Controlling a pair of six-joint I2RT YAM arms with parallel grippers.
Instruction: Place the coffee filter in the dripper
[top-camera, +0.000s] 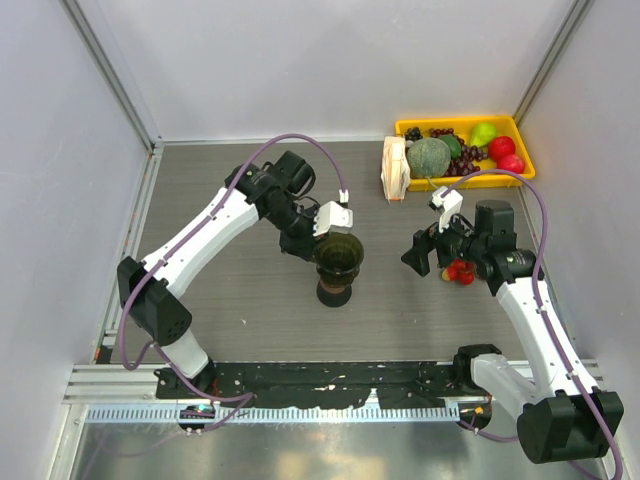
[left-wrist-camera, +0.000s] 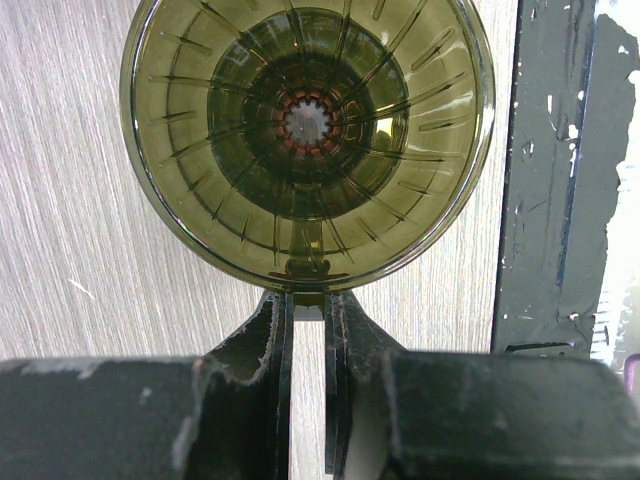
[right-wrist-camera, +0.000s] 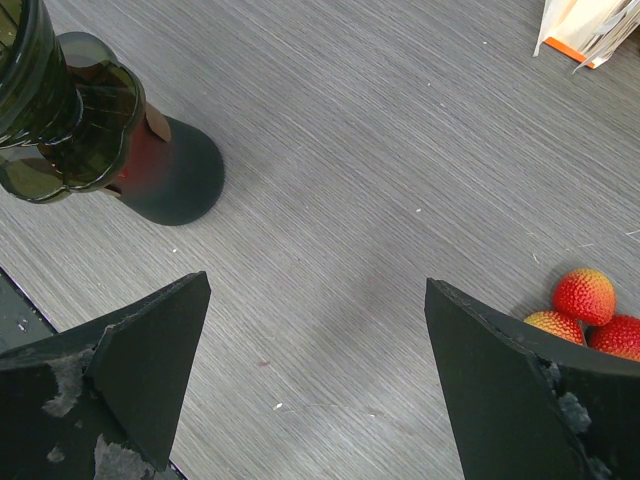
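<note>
— Where's the dripper (top-camera: 339, 255)?
— Mid-counter (top-camera: 230, 290), over a dark cup (top-camera: 334, 293), with the left gripper (top-camera: 314, 243) at its rim.
— And the right gripper (top-camera: 416, 254)?
— Beside the red fruits (top-camera: 461, 272), well apart from it.

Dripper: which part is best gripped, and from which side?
On the dripper, take the small side handle, from the left side, where the left gripper has a finger on each side of it. The thin tab suits a narrow pinch; the round flared rim looks too wide, and the dripper only perches on the black cup.
</note>
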